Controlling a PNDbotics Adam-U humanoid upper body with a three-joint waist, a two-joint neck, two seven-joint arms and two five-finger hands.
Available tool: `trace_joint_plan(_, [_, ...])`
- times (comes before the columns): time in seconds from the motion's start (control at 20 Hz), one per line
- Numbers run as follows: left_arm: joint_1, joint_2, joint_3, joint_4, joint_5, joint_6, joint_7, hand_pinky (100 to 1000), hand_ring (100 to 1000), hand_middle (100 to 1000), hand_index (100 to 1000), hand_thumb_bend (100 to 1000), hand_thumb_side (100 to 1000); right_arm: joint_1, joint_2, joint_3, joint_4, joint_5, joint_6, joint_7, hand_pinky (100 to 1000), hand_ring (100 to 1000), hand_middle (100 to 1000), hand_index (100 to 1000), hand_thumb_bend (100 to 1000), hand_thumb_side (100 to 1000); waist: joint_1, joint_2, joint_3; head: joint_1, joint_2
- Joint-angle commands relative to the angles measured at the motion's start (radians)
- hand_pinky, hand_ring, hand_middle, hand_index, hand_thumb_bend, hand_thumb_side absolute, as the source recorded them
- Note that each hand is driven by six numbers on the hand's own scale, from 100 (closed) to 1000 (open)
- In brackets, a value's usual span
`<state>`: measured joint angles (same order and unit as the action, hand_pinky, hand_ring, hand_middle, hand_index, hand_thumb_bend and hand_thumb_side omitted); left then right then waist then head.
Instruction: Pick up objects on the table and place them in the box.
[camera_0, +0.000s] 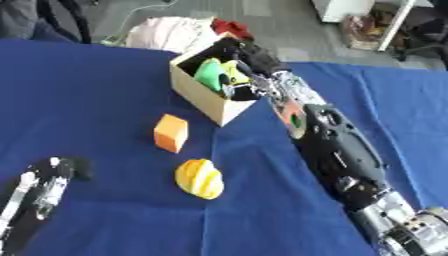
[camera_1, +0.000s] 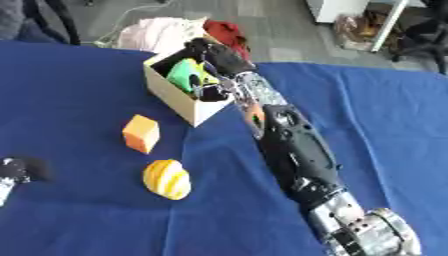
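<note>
An open tan box (camera_0: 203, 100) stands on the blue tablecloth at the upper middle. Inside it lies a green object (camera_0: 208, 74) with something yellow (camera_0: 236, 69) beside it. My right arm runs up from the lower right, and my right hand (camera_0: 249, 54) is over the box's far right rim, right next to the green object; whether it holds it is unclear. On the cloth in front of the box sit an orange cube (camera_0: 171, 132) and a yellow striped rounded object (camera_0: 199, 178). My left hand (camera_0: 39, 192) rests open at the lower left, apart from both.
The blue cloth (camera_0: 87, 90) covers the whole table. Beyond its far edge lie a pale pink bundle (camera_0: 171, 32) and something red (camera_0: 232, 27) on the floor. White furniture legs (camera_1: 389, 25) stand at the upper right.
</note>
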<state>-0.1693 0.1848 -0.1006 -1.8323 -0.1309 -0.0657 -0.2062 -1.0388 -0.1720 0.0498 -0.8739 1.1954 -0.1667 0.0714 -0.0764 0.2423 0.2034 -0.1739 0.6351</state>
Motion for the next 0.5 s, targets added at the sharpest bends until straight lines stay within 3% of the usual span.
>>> trace_joint_plan(0.05, [-0.008,0.009,0.002,-0.018,0.003,-0.001,-0.001,671,573,511,664,100,797,-0.020,-0.025,-0.004,-0.029,0.007,0.009,-0.002,905,958,1000,1000,100,234,-0.004,-0.013,-0.005,0.000,-0.008])
trace_joint_plan(0.25, [0.003,0.010,0.007,-0.015,0.000,0.000,0.003,671,573,511,664,100,800,-0.020,-0.060,0.026,-0.094,-0.064,-0.034,0.019,886,934,998,1000,100,176,-0.002,-0.021,-0.022,0.009,-0.002])
trace_joint_plan(0.5, [0.020,0.011,0.018,-0.010,-0.007,0.001,0.014,671,572,511,664,100,804,0.007,-0.155,0.111,-0.264,-0.294,-0.101,0.104,851,884,935,1000,100,184,-0.001,-0.029,-0.055,0.031,0.009])
